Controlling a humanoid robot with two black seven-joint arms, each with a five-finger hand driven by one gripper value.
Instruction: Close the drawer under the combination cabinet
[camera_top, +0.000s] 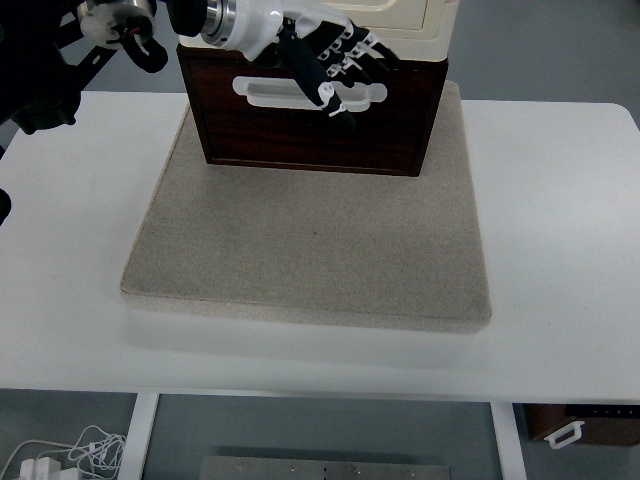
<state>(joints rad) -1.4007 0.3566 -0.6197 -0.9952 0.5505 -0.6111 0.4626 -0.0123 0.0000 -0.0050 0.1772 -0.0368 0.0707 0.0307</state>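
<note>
From the head view, I had the left robot hand (330, 60) up at the far end of the tabletop (560, 250), reaching in from the left edge across the front of the combination cabinet (340, 20). Its fingers (345, 70) were spread and relaxed, lying over the white handle (300, 92) of the dark brown drawer (315, 125); they gripped nothing that I could make out (whether the tips actually touched the handle I could not tell). The right robot hand was nowhere in the picture.

The drawer sat under the cream upper unit, at the far edge of the grey mat (310, 250). Its front sat flush in the cabinet's frame, so I judged it fully home, though from this steep angle I could not be quite sure.

The push was already done, and I was lifting the hand away from the drawer front. An off-centre shove could have skewed the drawer or slid the whole cabinet on the mat.
</note>
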